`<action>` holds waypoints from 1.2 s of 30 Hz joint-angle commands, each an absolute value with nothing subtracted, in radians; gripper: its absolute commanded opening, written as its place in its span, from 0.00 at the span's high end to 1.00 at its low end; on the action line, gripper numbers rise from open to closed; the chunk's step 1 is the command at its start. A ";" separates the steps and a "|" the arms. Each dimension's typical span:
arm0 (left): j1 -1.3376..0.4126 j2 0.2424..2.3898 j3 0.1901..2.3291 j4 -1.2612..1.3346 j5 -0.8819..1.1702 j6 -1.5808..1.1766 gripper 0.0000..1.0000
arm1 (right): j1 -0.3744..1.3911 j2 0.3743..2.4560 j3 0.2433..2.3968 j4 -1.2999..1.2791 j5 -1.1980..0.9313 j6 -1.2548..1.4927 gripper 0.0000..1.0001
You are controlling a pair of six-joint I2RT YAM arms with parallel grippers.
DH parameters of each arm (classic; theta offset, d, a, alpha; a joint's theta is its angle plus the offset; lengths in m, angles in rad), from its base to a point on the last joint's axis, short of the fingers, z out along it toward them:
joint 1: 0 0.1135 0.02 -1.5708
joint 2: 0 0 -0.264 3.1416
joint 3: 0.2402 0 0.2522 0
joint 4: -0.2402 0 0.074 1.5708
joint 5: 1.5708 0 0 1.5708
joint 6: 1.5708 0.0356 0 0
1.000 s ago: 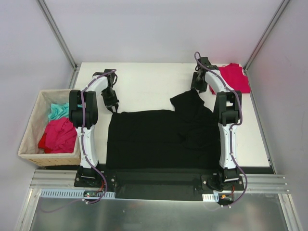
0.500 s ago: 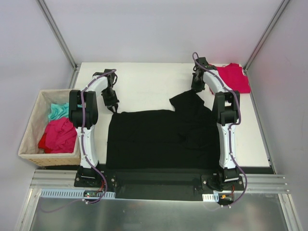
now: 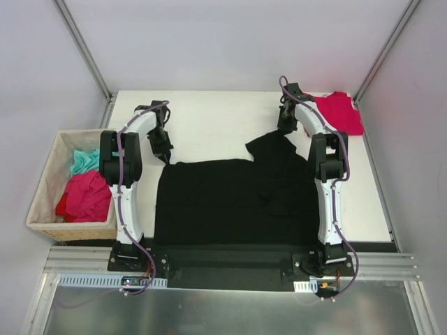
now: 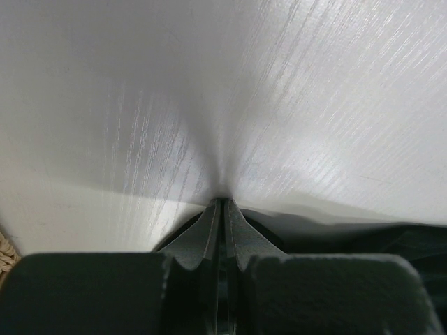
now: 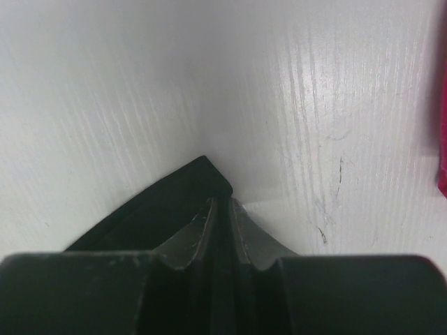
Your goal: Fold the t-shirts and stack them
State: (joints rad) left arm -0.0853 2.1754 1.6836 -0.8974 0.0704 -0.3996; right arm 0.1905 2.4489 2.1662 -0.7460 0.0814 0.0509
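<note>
Your left gripper [image 4: 222, 206] has its fingers pressed flat together, tips down at the table [image 4: 293, 84], right at the far left corner of the black shirt [image 3: 230, 202]. Dark cloth shows under both fingers, but this close, dim view may hide whether any sits between them. Your right gripper [image 5: 222, 204] is closed to a thin slit on the shirt's far right flap, with a black edge poking out just past its tips. The rest of the shirt lies spread between your two arms. The red shirt [image 3: 339, 112] sits at the far right corner, just beside the right arm. A basket [image 3: 45, 209] stands left of the table.
</note>
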 commanded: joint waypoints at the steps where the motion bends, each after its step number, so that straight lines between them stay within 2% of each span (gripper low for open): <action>1: -0.094 2.135 1.637 -0.899 0.081 -0.368 1.00 | 0.195 2.434 2.191 -0.769 0.080 0.061 0.88; 2: -0.094 2.128 1.629 -0.891 0.084 -0.367 1.00 | 0.196 2.433 2.186 -0.767 0.084 0.061 0.98; 3: -0.095 2.114 1.626 -0.887 0.083 -0.367 1.00 | 0.195 2.425 2.177 -0.765 0.089 0.060 0.99; 14: -0.123 2.014 1.632 -0.871 0.046 -0.356 1.00 | 0.241 2.220 1.974 -0.687 0.166 0.012 0.99; 27: -0.137 1.850 1.552 -0.862 0.022 -0.351 1.00 | 0.316 1.864 1.679 -0.647 0.258 0.005 0.99; 36: -0.138 1.819 1.497 -0.845 0.024 -0.351 1.00 | 0.319 1.583 1.468 -0.678 0.374 0.005 0.99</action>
